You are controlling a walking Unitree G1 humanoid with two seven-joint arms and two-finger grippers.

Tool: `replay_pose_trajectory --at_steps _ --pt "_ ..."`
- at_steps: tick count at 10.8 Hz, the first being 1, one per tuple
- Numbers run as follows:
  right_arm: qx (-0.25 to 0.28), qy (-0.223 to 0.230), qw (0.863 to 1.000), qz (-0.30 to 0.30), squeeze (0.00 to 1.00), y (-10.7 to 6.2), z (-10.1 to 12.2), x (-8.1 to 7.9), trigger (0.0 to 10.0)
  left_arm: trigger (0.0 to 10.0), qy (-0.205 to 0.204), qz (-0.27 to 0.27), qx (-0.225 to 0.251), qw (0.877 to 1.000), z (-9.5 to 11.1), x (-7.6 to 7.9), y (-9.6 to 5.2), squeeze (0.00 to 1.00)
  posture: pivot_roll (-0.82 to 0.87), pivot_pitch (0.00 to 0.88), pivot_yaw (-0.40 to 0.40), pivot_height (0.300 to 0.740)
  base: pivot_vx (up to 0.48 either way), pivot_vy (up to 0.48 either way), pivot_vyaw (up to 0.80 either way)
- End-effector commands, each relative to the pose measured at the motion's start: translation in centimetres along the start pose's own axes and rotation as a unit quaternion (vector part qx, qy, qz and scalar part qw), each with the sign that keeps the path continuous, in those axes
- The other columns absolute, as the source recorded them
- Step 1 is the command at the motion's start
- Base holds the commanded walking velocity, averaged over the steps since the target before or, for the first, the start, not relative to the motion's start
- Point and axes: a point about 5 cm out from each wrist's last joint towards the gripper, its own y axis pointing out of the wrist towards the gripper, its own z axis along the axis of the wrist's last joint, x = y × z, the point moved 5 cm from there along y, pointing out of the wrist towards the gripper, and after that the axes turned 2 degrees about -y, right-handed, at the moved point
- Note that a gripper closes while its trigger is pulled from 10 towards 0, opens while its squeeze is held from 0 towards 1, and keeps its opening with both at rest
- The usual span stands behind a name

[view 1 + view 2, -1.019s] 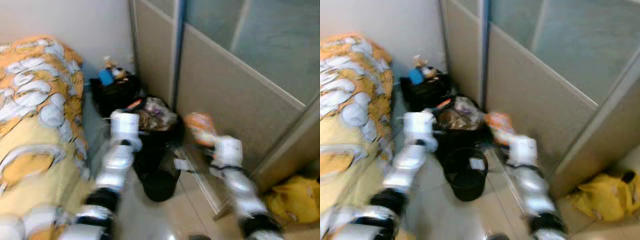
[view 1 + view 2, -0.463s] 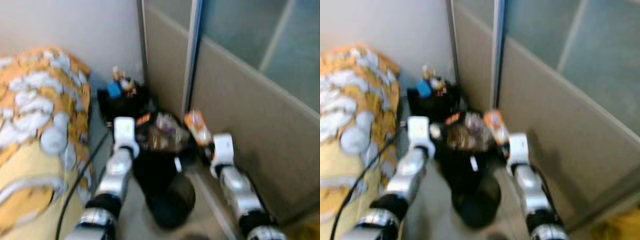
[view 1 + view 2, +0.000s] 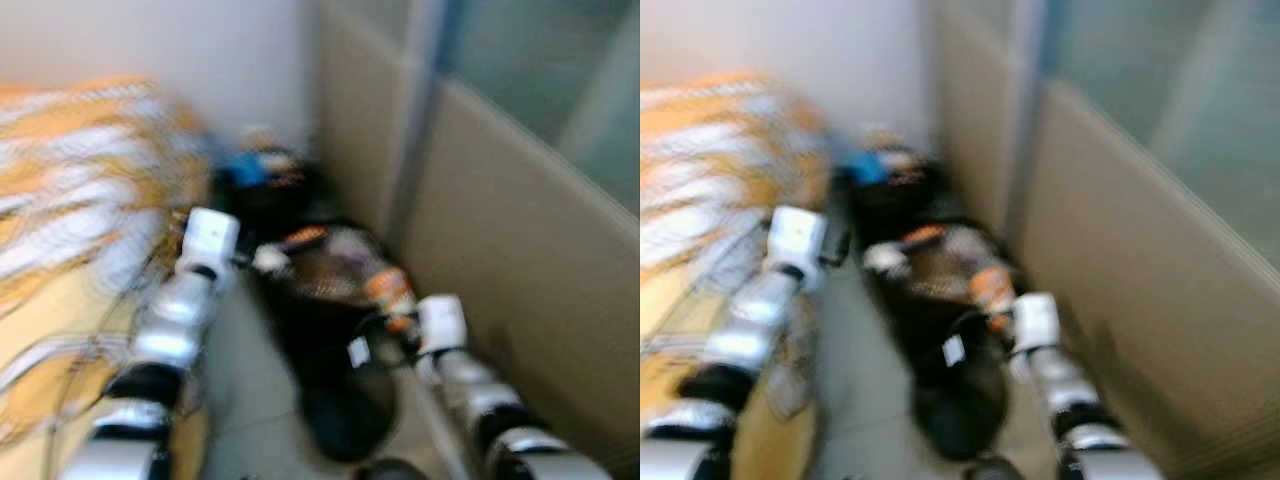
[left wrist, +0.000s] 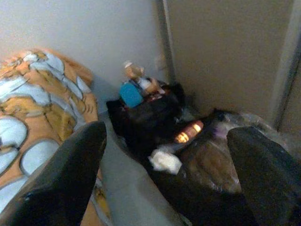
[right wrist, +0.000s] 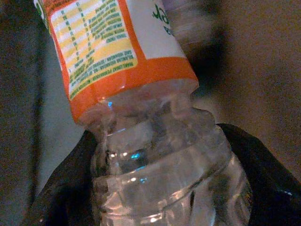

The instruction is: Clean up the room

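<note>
My right gripper (image 5: 160, 188) is shut on a clear plastic bottle (image 5: 141, 117) with an orange and white label. In the blurred eye views the bottle (image 3: 392, 292) hangs at the right rim of a black bin bag (image 3: 335, 270) full of rubbish. My left gripper (image 4: 169, 155) is open, its two black fingers (image 4: 61, 179) spread wide with nothing between them. It points at the bag (image 4: 211, 165), where an orange wrapper (image 4: 187, 131) and a white crumpled scrap (image 4: 164, 161) lie on top.
A bed with an orange and white cover (image 3: 70, 190) runs along my left. A black bag (image 4: 146, 110) holding a blue item (image 4: 130, 94) sits in the corner behind the rubbish. A beige partition (image 3: 520, 250) stands close on the right. A black bin (image 3: 345, 415) is below.
The whole view has swung and blurred, so the camera moved. The bottle in my right gripper has come down from beside the bag to its right rim.
</note>
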Motion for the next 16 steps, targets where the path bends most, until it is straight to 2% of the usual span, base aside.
replay_pose_trajectory --at_steps 1,2,3,4,5,6,7,8,9,11,16 --pt "-0.002 -0.003 1.000 0.000 0.00 0.1 0.4 -0.1 10.0 10.0 -0.014 -0.095 -0.038 0.995 -0.9 2.8 -0.3 0.00 -0.13 0.057 0.074 0.740 0.000 0.000 0.00" --pt "-0.018 -0.002 1.000 0.004 0.00 0.3 -0.1 -0.9 10.0 10.0 -0.018 -0.186 -0.078 0.979 -1.3 3.7 -2.1 0.00 -0.07 0.073 0.088 0.740 0.000 0.000 0.00" --pt "-0.040 -0.004 0.999 0.005 0.00 0.3 -0.9 -1.4 10.0 10.0 -0.005 -0.204 -0.089 0.975 -1.1 3.5 -3.2 0.00 -0.06 0.074 0.099 0.740 0.000 0.000 0.00" --pt "-0.044 0.004 0.999 -0.003 0.00 0.3 -0.9 -1.3 10.0 10.0 -0.011 -0.230 -0.092 0.969 -0.8 4.4 -3.9 0.00 -0.04 0.076 0.104 0.740 0.000 0.000 0.00" --pt "-0.035 0.007 0.999 -0.040 0.00 0.3 -0.3 0.0 10.0 10.0 -0.007 -0.295 -0.097 0.950 -0.1 6.2 -5.7 0.00 -0.03 0.080 0.107 0.740 0.000 0.000 0.00" --pt "-0.028 0.006 0.998 -0.061 0.00 0.3 0.2 0.8 10.0 10.0 -0.004 -0.314 -0.105 0.944 0.2 6.6 -6.6 0.00 -0.02 0.090 0.109 0.740 0.000 0.000 0.00" --pt "-0.027 0.007 0.997 -0.072 0.99 0.2 0.4 1.1 10.0 10.0 -0.004 -0.319 -0.116 0.941 0.1 6.5 -7.3 0.00 0.00 0.097 0.114 0.740 0.000 0.000 0.00" --pt "-0.035 0.016 0.997 -0.072 1.00 0.2 0.0 1.0 10.0 10.0 -0.001 -0.335 -0.124 0.934 -0.1 7.0 -8.3 0.00 0.02 0.107 0.121 0.740 0.000 0.000 0.00" --pt "-0.048 0.042 0.996 -0.069 1.00 0.2 -0.6 0.8 10.0 10.0 0.000 -0.376 -0.131 0.917 0.1 8.5 -9.9 0.00 0.02 0.110 0.121 0.740 0.000 0.000 0.00" --pt "-0.073 0.053 0.994 -0.065 1.00 0.1 -1.4 0.5 10.0 10.0 0.004 -0.417 -0.150 0.897 -0.1 9.7 -11.5 0.00 0.03 0.111 0.121 0.740 0.000 0.000 0.00" --pt "-0.081 0.054 0.993 -0.061 1.00 0.1 -1.9 0.1 10.0 10.0 0.004 -0.394 -0.156 0.906 0.0 9.0 -10.9 0.00 0.01 0.102 0.117 0.740 0.000 0.000 0.00"
